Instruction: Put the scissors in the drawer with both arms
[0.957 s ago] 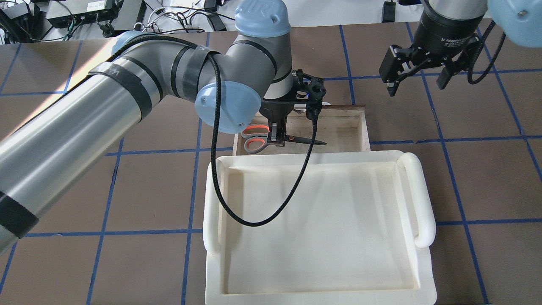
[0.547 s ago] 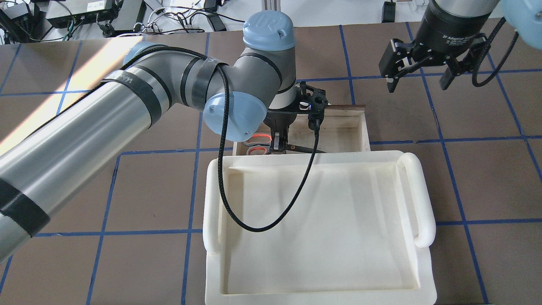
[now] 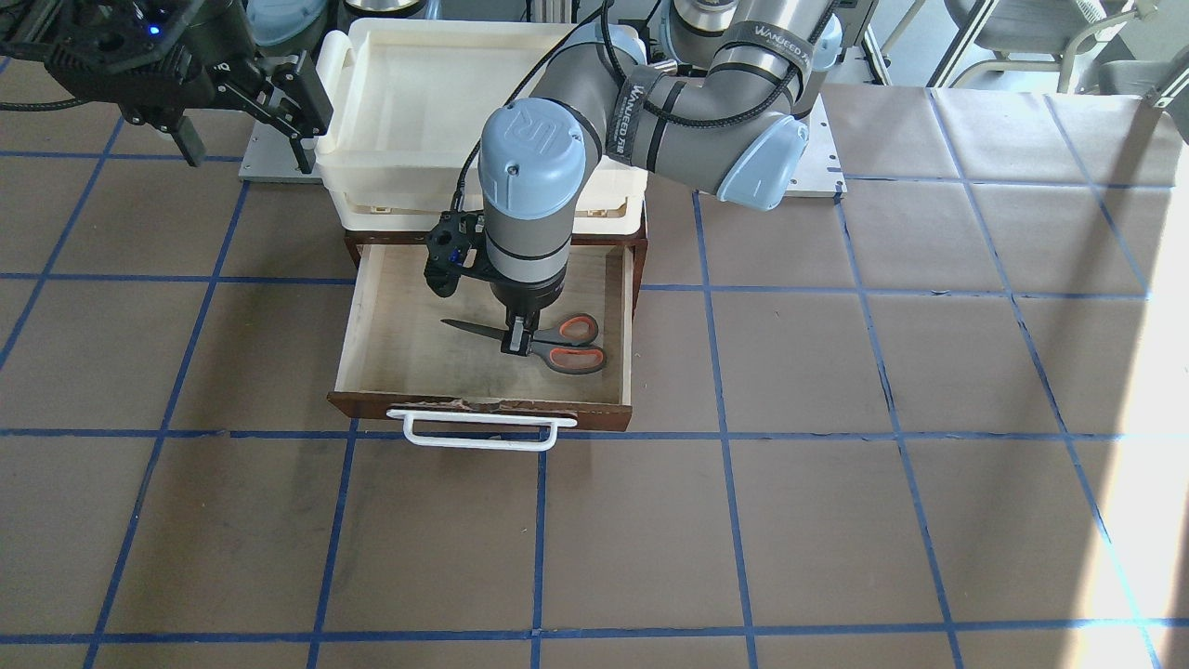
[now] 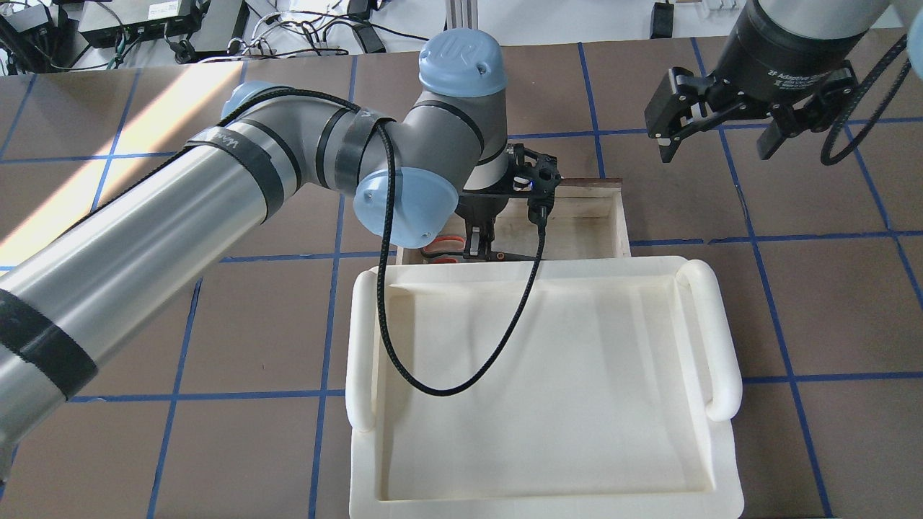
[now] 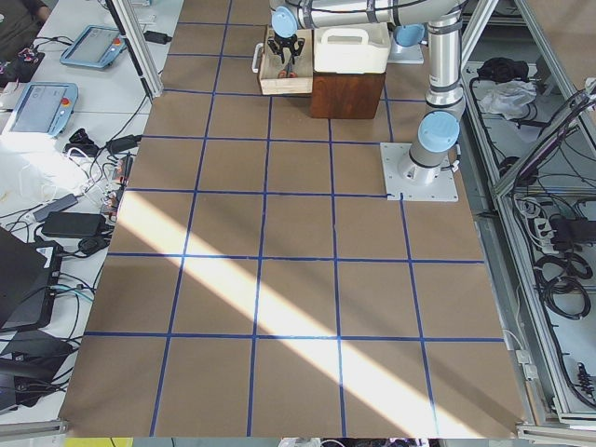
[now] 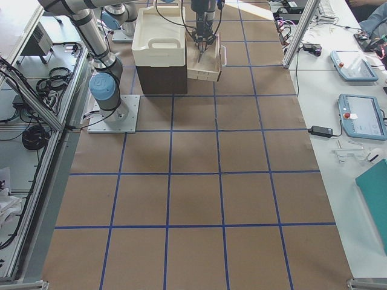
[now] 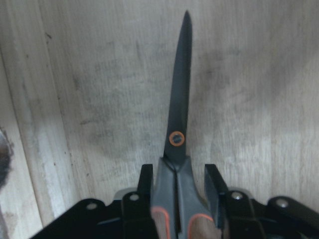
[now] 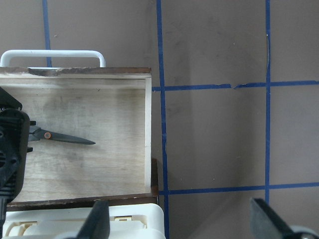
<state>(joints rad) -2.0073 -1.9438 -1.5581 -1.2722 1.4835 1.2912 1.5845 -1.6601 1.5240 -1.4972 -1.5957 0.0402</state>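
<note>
The scissors [image 3: 578, 358] have dark blades and grey handles lined orange-red. They lie level, low inside the open wooden drawer [image 3: 483, 406], with the blades pointing to the front-facing view's left. My left gripper [image 3: 516, 341] reaches straight down into the drawer and is opening around the scissors' neck just behind the pivot. The left wrist view shows the blades [image 7: 179, 99] over the pale drawer floor. In the overhead view the scissors [image 4: 515, 255] are partly hidden by the tray rim. My right gripper [image 4: 715, 150] is open and empty, high and off to the drawer's side.
A cream-white plastic tray [image 4: 710, 331] sits on top of the cabinet behind the drawer. The drawer's white bar handle [image 3: 478, 437] juts toward the operators' side. The brown table [image 3: 836, 465] has blue tape lines. The left arm's black cable [image 4: 461, 375] hangs over the tray.
My left arm has lowered the scissors deeper into the drawer, toward the tray edge in the overhead view. My right gripper has drifted slightly right, still open.
</note>
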